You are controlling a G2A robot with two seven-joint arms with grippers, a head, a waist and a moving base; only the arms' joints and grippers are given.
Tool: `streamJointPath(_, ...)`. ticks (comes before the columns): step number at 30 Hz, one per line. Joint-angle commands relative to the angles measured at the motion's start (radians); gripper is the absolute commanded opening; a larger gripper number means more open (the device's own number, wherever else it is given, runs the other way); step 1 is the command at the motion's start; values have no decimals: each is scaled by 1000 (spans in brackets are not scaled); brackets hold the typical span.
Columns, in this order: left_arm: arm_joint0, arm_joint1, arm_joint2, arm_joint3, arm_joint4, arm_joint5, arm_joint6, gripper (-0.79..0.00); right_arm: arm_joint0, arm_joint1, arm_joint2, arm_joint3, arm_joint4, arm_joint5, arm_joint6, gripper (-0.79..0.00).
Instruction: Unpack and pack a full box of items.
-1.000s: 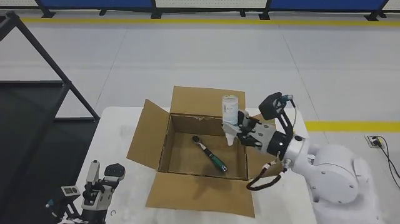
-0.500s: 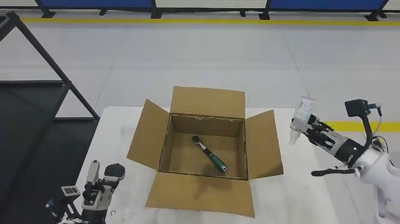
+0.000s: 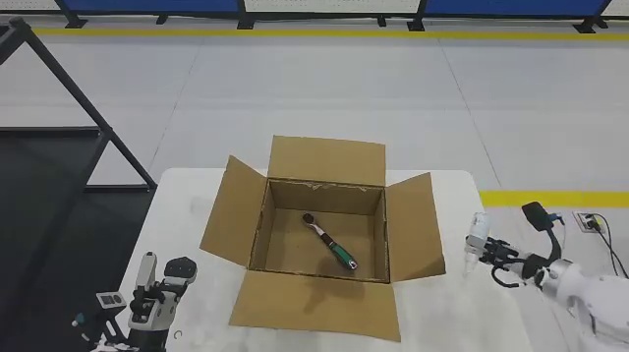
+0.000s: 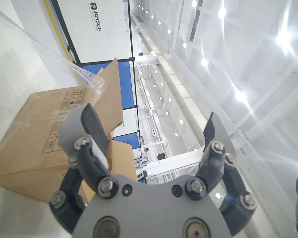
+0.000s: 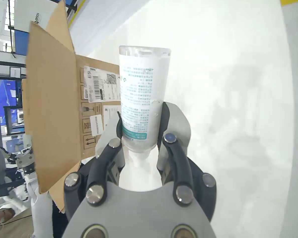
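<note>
Notably, a white tube [image 5: 144,87] with green print fills the right tool [image 5: 141,121].

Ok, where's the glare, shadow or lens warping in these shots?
Left wrist view: ceiling lights flare into starry streaks behind the open left claw. Right wrist view: the wide lens bends the table at its edge; faint grey shadows lie on it beside the tube in the right claw. Top view: even light, soft shadow on the box.
</note>
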Motion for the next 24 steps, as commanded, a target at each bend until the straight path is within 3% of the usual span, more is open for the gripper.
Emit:
streamJointPath(1, 0, 0, 0, 0, 0, 0, 0, 0, 19, 2, -34, 53, -17, 14, 13, -785)
streamJointPath(14, 0, 0, 0, 0, 0, 0, 0, 0, 42, 7, -69, 102, -32, 35, 15, -785)
streamJointPath(24, 0, 0, 0, 0, 0, 0, 0, 0, 28, 20, -180, 102, -204, 96, -3, -785)
